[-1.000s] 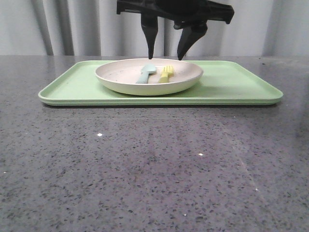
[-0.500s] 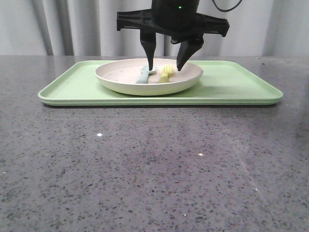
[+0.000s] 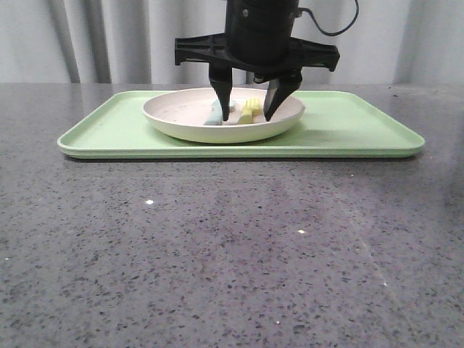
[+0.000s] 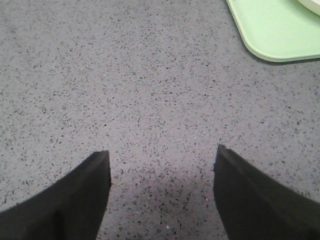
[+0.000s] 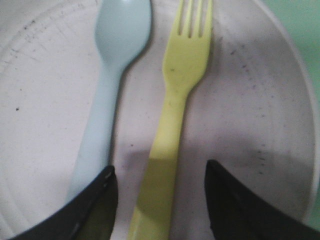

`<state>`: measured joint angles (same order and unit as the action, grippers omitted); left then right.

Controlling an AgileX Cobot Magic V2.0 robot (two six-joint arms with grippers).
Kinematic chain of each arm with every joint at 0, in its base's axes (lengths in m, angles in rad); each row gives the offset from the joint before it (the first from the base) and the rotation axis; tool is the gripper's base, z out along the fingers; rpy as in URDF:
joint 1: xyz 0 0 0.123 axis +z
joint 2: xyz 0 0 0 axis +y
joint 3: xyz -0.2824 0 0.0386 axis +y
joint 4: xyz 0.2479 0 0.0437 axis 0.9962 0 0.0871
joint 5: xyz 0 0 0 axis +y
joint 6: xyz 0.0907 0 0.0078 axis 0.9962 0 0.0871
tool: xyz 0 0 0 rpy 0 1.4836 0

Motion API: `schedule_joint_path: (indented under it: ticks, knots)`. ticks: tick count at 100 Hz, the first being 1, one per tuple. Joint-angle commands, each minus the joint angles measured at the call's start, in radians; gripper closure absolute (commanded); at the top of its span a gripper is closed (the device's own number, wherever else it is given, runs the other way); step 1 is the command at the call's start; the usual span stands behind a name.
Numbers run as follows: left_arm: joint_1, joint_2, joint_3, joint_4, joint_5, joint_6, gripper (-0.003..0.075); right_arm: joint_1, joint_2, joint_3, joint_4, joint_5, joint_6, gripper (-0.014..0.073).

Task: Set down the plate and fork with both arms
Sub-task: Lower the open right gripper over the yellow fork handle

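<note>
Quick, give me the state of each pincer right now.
Left pincer: open, holding nothing, over bare table.
Right pincer: open, straddling the fork handle in the plate, not gripping it.

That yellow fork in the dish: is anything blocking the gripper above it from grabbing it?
Nothing covers the small yellow plastic fork; the open right gripper straddles its handle. The pale blue spoon lies close beside it in the round cream plate, and one finger comes down right by the spoon's handle.

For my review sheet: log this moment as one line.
right gripper: open, straddling fork in plate | left gripper: open, over table
</note>
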<state>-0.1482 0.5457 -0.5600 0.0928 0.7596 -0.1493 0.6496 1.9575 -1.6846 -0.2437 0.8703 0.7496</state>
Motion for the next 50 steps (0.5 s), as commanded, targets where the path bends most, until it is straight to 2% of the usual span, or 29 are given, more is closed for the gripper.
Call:
schedule_joint_path:
  ticks: [1, 50]
  knots:
    - [0.002, 0.003, -0.029, 0.001, -0.061, -0.011, 0.0279, -0.002, -0.050, -0.031, -0.033, -0.038, 0.012, 0.0192]
    - [0.002, 0.003, -0.029, -0.001, -0.061, -0.011, 0.0279, -0.002, -0.050, -0.031, -0.036, -0.034, 0.023, 0.0192]
